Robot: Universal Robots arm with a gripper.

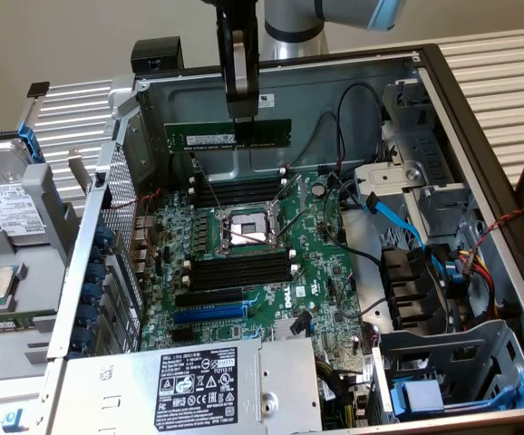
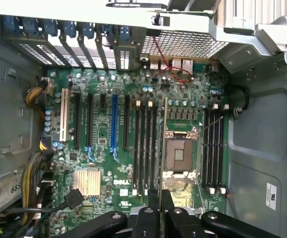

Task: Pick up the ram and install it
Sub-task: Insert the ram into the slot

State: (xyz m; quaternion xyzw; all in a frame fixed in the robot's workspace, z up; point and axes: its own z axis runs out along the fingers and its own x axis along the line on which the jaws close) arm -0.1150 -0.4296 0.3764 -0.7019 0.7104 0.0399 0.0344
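Already the pick-up is done — the gripper (image 1: 242,116) pinches the ram (image 1: 198,136) by its upper edge, held level above the motherboard (image 1: 325,272); it is not yet seated in any memory slot (image 1: 240,192).

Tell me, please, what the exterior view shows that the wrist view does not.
Exterior view: the ram, green face and white label showing, level above the motherboard, and the power supply with its black label. Wrist view: a white expansion slot and a silver heatsink. Both: the gripper shut on the ram, the CPU socket, the blue slot.
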